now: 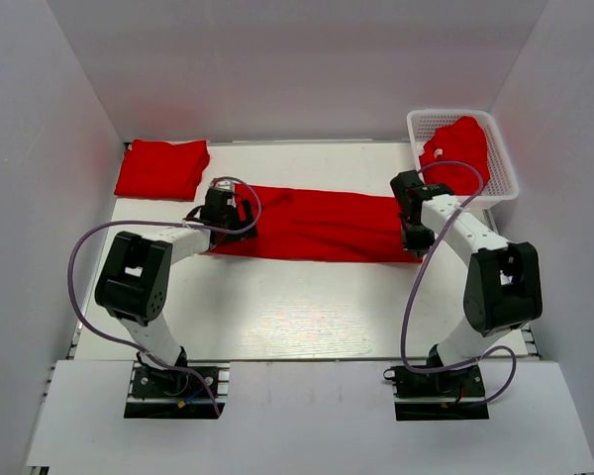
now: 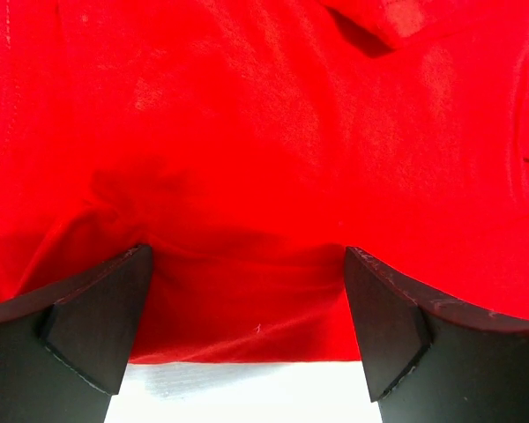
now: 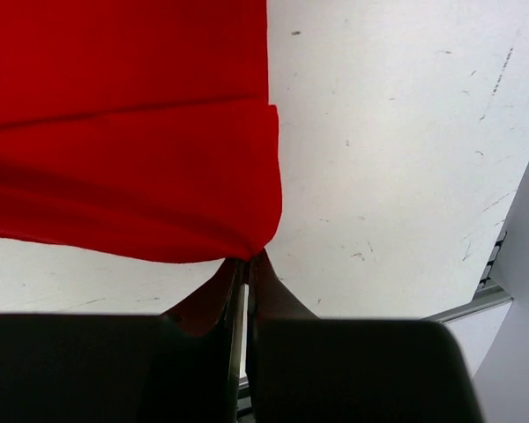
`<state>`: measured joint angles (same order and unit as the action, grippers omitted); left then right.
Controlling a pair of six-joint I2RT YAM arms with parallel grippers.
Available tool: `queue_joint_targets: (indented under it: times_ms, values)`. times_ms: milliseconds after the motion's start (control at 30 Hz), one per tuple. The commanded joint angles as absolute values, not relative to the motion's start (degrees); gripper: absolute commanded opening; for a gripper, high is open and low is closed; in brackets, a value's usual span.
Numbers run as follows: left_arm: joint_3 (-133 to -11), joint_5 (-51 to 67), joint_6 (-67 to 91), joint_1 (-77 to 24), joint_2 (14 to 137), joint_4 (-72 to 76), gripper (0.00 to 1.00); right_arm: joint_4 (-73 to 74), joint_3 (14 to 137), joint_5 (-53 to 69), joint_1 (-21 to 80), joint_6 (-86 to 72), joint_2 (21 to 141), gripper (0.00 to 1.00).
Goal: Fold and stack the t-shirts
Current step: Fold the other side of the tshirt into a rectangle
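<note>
A red t-shirt (image 1: 317, 223) lies across the middle of the table, folded into a long strip. My left gripper (image 1: 221, 213) is at its left end. In the left wrist view that gripper (image 2: 247, 291) is open, its fingers (image 2: 97, 322) spread over the cloth (image 2: 264, 132) near its edge. My right gripper (image 1: 413, 242) is at the strip's near right corner. The right wrist view shows it (image 3: 247, 257) shut, pinching the corner of the cloth (image 3: 123, 132). A folded red t-shirt (image 1: 161, 168) rests at the back left.
A white lattice basket (image 1: 503, 153) stands at the back right with a crumpled red t-shirt (image 1: 455, 148) inside it. White walls enclose the table on three sides. Purple cables loop off both arms.
</note>
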<state>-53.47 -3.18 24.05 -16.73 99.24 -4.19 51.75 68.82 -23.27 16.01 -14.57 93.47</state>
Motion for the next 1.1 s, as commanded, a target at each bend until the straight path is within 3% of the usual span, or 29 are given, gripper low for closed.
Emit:
queue_joint_targets:
  times_ms: [0, 667, 867, 900, 967, 1067]
  values:
    - [-54.8, -5.0, 23.8, -16.8, 101.2, -5.6, 1.00, 54.8, 72.4, -24.8, 15.2, -15.7, 92.7, 0.00]
    - [-56.5, -8.3, 23.8, -16.8, 103.4, -7.4, 1.00, 59.2, 89.7, -25.4, 10.3, -14.3, 111.7, 0.00]
    - [-56.0, -7.8, 23.8, -16.3, 103.4, -6.2, 1.00, 56.9, 93.7, -25.4, 9.8, -13.5, 114.5, 0.04]
    - [-56.0, -7.8, 23.8, -16.3, 103.4, -6.2, 1.00, 56.7, 94.2, -25.2, 9.8, -13.1, 115.0, 0.06]
    - [-56.0, -7.8, 23.8, -16.3, 102.9, -6.2, 1.00, 56.9, 96.3, -25.0, 9.8, -12.7, 116.0, 0.27]
    - [-56.0, -7.8, 23.8, -16.3, 102.3, -6.2, 1.00, 57.7, 96.9, -25.0, 9.9, -12.8, 116.7, 0.43]
